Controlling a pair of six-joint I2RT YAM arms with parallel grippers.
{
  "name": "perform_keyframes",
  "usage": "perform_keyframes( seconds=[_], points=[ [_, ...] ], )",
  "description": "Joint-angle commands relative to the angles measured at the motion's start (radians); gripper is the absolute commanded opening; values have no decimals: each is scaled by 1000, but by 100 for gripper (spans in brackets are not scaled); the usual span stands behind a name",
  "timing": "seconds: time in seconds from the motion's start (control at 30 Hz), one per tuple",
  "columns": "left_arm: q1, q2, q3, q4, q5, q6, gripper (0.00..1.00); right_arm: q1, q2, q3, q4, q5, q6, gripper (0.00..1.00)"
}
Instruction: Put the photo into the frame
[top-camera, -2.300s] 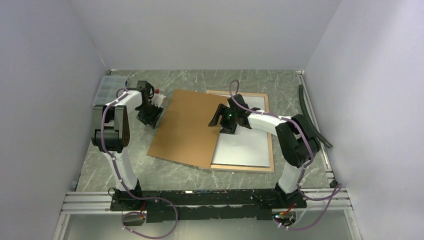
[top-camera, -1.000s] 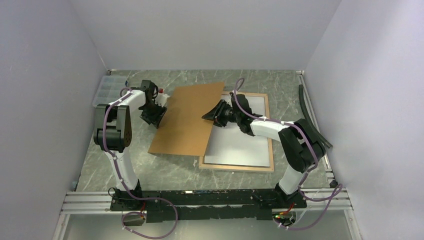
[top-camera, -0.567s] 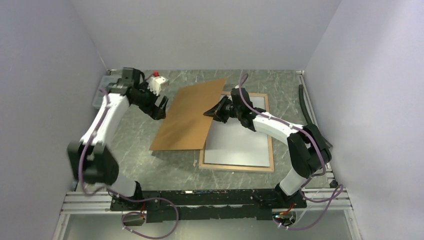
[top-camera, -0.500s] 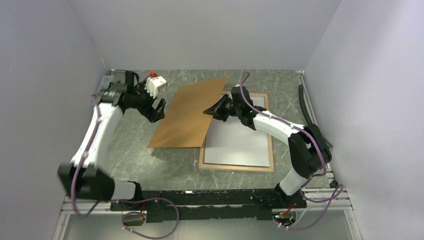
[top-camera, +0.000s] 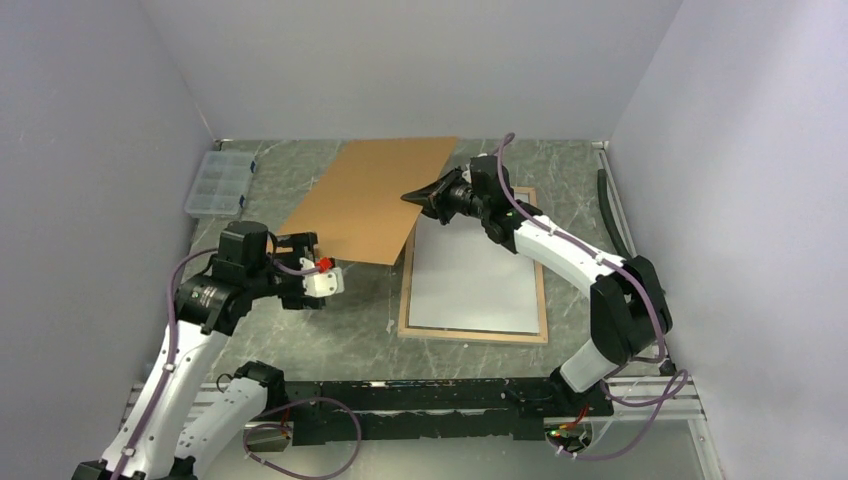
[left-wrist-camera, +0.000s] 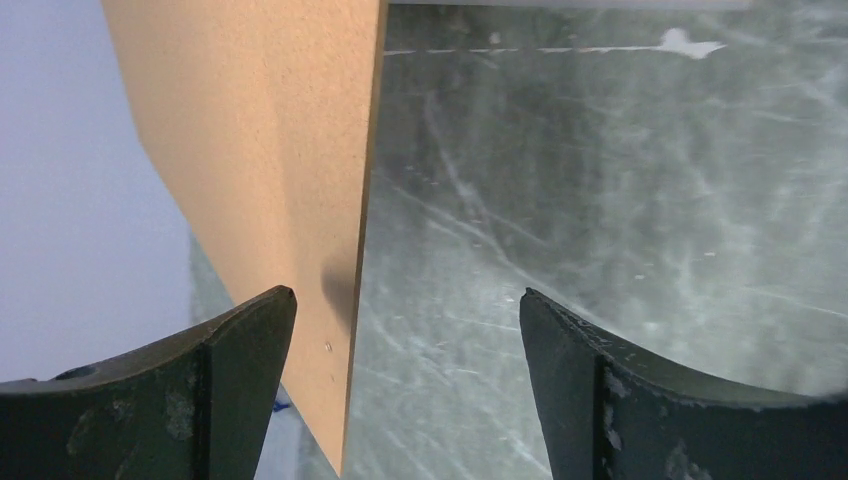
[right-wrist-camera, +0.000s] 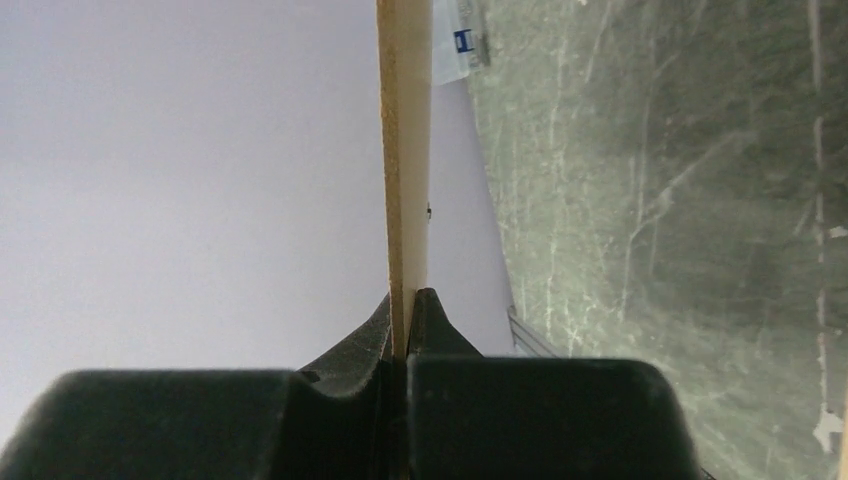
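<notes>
The frame (top-camera: 543, 262) lies flat on the table, light-wood rim up, with a flat white surface inside the rim. The photo's printed face is not in view, and I cannot tell whether that white surface is its back. My right gripper (top-camera: 416, 197) (right-wrist-camera: 408, 300) is shut on the right edge of the brown backing panel (top-camera: 365, 195) (right-wrist-camera: 403, 150). It holds the panel tilted up off the frame, toward the back left. My left gripper (top-camera: 303, 243) (left-wrist-camera: 405, 300) is open by the panel's near-left corner (left-wrist-camera: 270, 130), with the panel's edge between its fingers.
A clear plastic organiser box (top-camera: 220, 182) sits at the back left by the wall. A black bar (top-camera: 625, 225) leans along the right wall. A small white scrap (top-camera: 388, 325) lies left of the frame's near corner. Walls close in on three sides.
The right gripper closed on the panel's edge and lifted it up and back, uncovering the frame. The left gripper let go of the panel, opened, and swung back toward the near left.
</notes>
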Motion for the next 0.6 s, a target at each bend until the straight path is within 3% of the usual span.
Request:
perform_keyframes(
  seconds=[0.0,0.2,0.37,0.57],
  points=[
    [-13,-57,-56,266,-59,97,87,11,-100,16,152,-35,80,0],
    [-31,-103,-97,406,11,110,82,39,-118,26,142,-14,94,0],
    [-52,-81,-77,422,27,138,79,71,-109,58,123,6,88,0],
    [-58,-66,-50,386,46,176,56,91,-109,58,135,16,96,0]
  ],
)
